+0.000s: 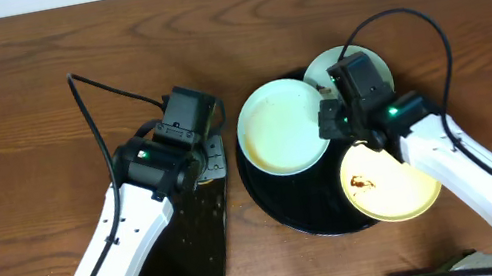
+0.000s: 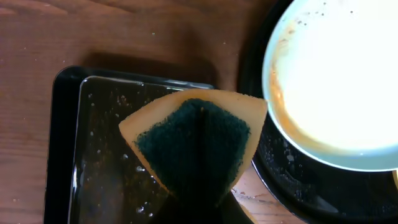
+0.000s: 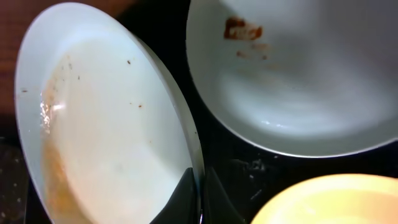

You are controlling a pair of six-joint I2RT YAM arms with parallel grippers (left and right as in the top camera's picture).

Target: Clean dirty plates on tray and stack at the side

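Right hand (image 3: 199, 196), pinched shut on the blue plate (image 1: 282, 127) at its 3 o'clock rim, may lose it under scrubbing; left hand (image 1: 212, 156) clamps the sponge (image 2: 196, 140).

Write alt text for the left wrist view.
A folded yellow sponge, green scouring side showing, is pinched in the left tool over a wet rectangular black tray. At right, a smeared plate lies over the round black tray.

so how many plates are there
3. A pale blue plate on the tray's left, rim in the right hand; a second blue plate at its far edge, partly under that arm; a yellow plate near right.
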